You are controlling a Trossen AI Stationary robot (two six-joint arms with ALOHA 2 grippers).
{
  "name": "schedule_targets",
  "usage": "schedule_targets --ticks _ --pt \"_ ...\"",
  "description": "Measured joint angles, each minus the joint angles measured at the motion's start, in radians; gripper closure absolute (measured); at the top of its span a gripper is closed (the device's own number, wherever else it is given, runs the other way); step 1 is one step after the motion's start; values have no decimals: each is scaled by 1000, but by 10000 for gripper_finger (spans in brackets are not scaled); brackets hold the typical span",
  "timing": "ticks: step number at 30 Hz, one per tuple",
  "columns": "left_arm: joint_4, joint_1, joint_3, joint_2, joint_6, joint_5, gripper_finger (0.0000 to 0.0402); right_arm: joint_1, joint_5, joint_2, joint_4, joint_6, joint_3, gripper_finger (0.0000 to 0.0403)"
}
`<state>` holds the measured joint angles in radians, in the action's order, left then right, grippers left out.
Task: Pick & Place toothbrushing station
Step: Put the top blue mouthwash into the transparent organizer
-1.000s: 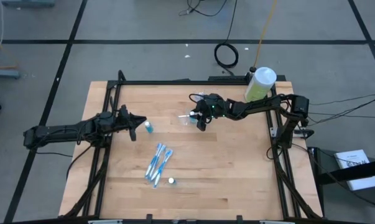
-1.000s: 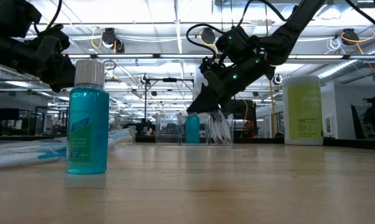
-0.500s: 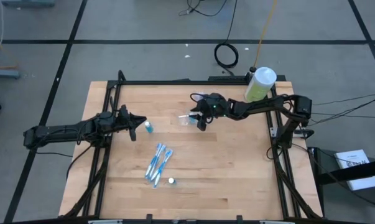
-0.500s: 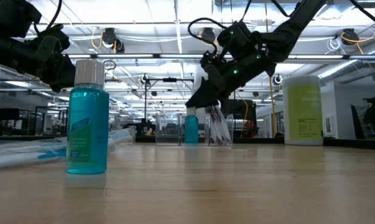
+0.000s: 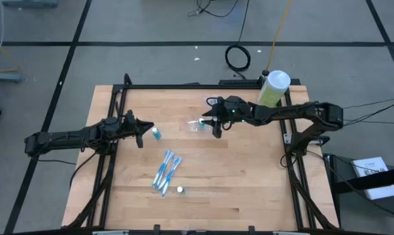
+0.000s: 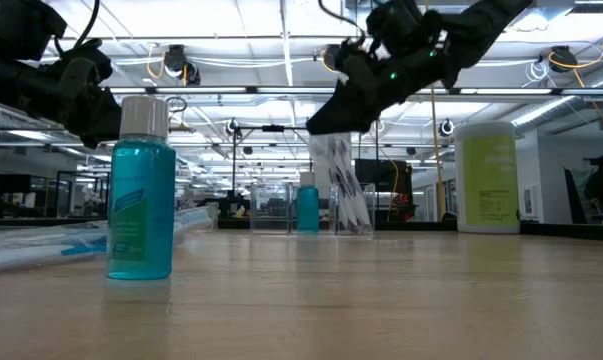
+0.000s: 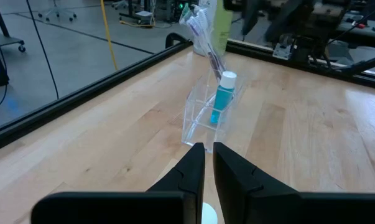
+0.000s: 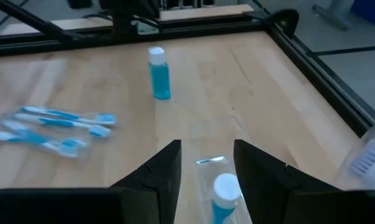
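- The toothbrushing station point(image 7: 207, 115), a small see-through, colourless plastic tray, stands on the wooden tabletop point(image 5: 236, 183) toward the far side, roughly midway between the arms. A small blue bottle with a white cap point(image 7: 223, 96) and a clear-wrapped packet point(image 7: 203, 31) stand upright in it.
- The right gripper point(image 5: 216, 124) hovers just above the station, its fingers spread with nothing between them; in the right wrist view the white cap sits directly below the gap.
- The left gripper point(image 5: 139, 132) waits at the left, fingers pressed together and empty, just beside a second small blue bottle with a pale cap point(image 5: 156, 134).
- Blue-and-white packaged toothbrushes point(image 5: 165, 172) lie near the middle, toward the near side, well apart from the station; a tall green bottle with a white cap point(image 5: 272, 88) stands at the far right corner.
- Risk: the tall packet leans up beside the right fingers, so a sideways sweep could snag it and tip the light tray.
- Risk: the clear walls are hard to judge, so a descending finger could land on the rim and skid the station.
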<state>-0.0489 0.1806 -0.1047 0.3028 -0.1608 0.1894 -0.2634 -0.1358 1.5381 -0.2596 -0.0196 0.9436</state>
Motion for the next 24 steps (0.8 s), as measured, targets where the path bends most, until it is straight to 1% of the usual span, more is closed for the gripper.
schedule_targets --ticks 3,6,11,16,21,24 --pt "0 0 0 0 0 0 364 15 0 -68 56 1 -17 261" --pt "0 0 0 0 0 0 364 31 0 -150 53 7 -78 261" --pt "0 0 0 0 0 0 364 51 4 -325 48 -1 -228 261" --pt "0 0 0 0 0 0 364 70 6 -517 34 -74 -392 261" --pt "0 0 0 0 0 0 364 59 7 -684 -157 -124 -552 261" --pt "0 0 0 0 0 0 364 46 8 -740 -304 -107 -657 261"
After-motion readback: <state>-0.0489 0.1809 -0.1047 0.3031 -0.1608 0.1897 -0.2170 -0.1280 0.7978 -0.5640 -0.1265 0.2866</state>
